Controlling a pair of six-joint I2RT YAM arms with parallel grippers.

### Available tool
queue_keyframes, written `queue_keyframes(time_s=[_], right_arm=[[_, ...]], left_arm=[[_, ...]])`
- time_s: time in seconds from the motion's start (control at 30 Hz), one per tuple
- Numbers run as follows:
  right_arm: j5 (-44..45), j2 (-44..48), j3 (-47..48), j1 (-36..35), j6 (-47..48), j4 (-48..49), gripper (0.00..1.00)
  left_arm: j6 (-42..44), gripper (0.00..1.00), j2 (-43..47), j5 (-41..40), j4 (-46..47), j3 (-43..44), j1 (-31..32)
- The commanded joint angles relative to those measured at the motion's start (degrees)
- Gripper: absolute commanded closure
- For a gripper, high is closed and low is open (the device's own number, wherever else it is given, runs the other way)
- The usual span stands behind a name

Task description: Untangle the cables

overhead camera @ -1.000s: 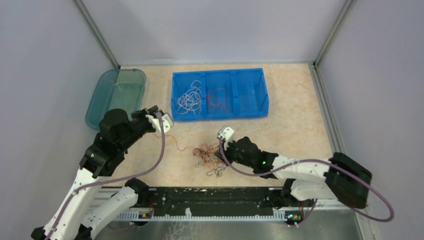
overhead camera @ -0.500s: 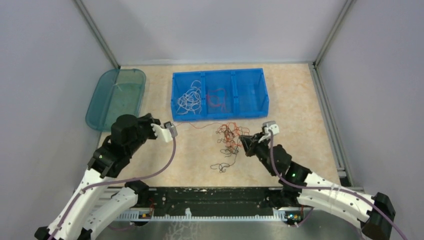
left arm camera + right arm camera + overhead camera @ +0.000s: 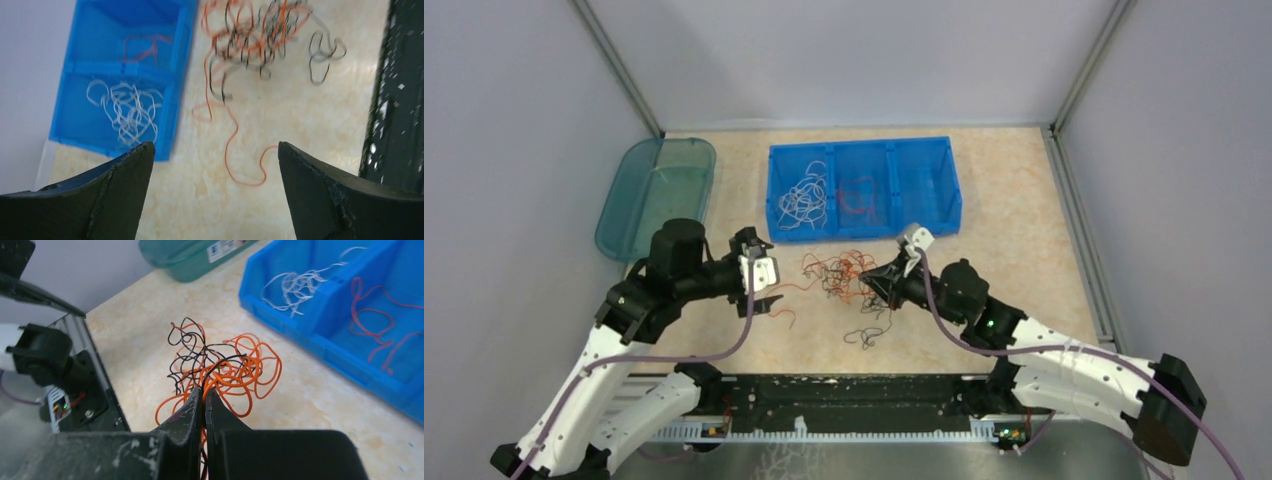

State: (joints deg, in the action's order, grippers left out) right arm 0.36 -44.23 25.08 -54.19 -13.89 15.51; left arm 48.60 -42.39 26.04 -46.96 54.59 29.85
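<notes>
The cables form a clump of orange and black wires [image 3: 842, 278] held above the table in front of the blue bin. My right gripper [image 3: 886, 284] is shut on that clump from its right side. In the right wrist view the jaws [image 3: 204, 391] pinch orange and black strands of the clump [image 3: 227, 365], with a black strand running down between them. My left gripper [image 3: 760, 288] is open to the clump's left and holds nothing. In the left wrist view its fingers [image 3: 215, 147] stand wide apart above a loose orange cable end [image 3: 231, 150] lying on the table.
The blue bin [image 3: 861, 232] holds white cables [image 3: 802, 200] in its left compartment and red ones [image 3: 857, 198] in the middle. A teal container [image 3: 656, 195] lies at far left. A black strand trails from the clump toward the front rail [image 3: 844, 395].
My left gripper opened and let go of the orange strand, which now lies on the table. My right gripper raised the clump, staying shut on it.
</notes>
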Motion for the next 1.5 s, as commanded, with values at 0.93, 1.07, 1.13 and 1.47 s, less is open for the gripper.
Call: queue_keyframes(time_s=[0.93, 1.07, 1.13, 1.47], right_arm=[[-8.1, -16.0, 4.1, 1.1, -7.3, -6.7, 0.4], [-10.4, -19.9, 1.1, 1.2, -5.8, -5.5, 0.42], [-11.0, -22.0, 0.1, 1.1, -5.9, -3.4, 0.42], [-7.4, -31.0, -0.8, 1.1, -2.1, 4.9, 0.48]], left_arm=[[8.8, 0.69, 1.9, 11.8, 16.7, -21.7, 0.0], [8.2, 0.69, 2.0, 12.2, 16.4, -20.2, 0.0], [7.7, 0.69, 2.3, 12.4, 16.7, -19.3, 0.0], [4.1, 0.69, 2.0, 14.4, 17.8, -15.5, 0.0]])
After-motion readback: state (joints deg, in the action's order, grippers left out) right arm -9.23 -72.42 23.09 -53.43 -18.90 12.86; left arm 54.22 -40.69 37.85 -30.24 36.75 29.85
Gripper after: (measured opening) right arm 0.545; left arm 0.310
